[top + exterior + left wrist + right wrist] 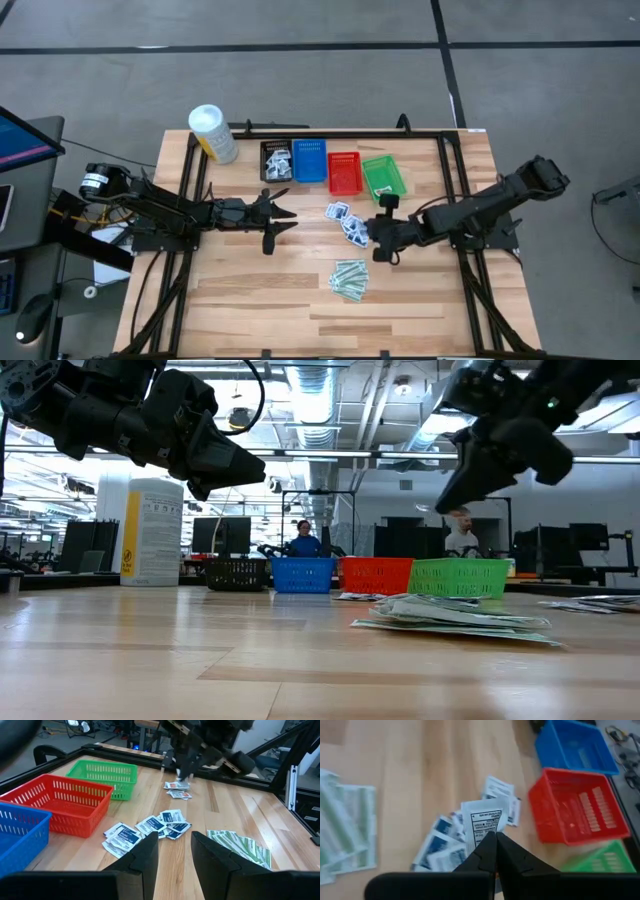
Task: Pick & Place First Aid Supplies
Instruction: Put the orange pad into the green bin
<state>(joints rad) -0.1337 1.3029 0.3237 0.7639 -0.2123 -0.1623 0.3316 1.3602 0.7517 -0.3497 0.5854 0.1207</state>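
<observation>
Right hand pinching flat white packet, dark print

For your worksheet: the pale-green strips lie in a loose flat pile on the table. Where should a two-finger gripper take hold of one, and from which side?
Probably at a short end of a top strip in the pale-green strips, coming straight down from above. They lie flat and overlapping on the table, so only the fanned-out ends at the pile's edge offer the fingers a free edge to pinch.
</observation>
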